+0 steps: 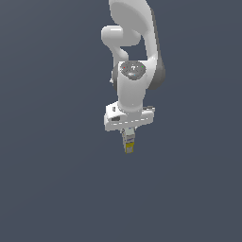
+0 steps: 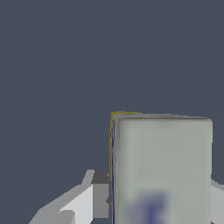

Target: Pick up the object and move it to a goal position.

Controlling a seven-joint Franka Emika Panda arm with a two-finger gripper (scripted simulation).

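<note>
Uniform dark slate-grey is filling the background of both views, so you are seeing no edge, surface line or shadow to place the scene against. You are looking at the white arm [image 1: 134, 56] hanging down from the upper edge of the exterior view, where its top is being cut off. The gripper [image 1: 128, 139] is pointing downward and is clamping the object [image 1: 128, 143] between its jaws. The box is standing lengthwise along the fingers, its pale upper part sitting between them and its yellow lower end [image 1: 128, 149] projecting just beyond the fingertips. The fingers themselves are too small in the exterior view for you to separate from the box.

In the wrist view the object [image 2: 162, 168] is filling much of the frame as a pale grey-white face with a blurred bluish mark [image 2: 151, 208] and a thin yellow rim. One finger [image 2: 99, 194] is touching its side; the opposite finger is showing only as a sliver at the frame's border.
</note>
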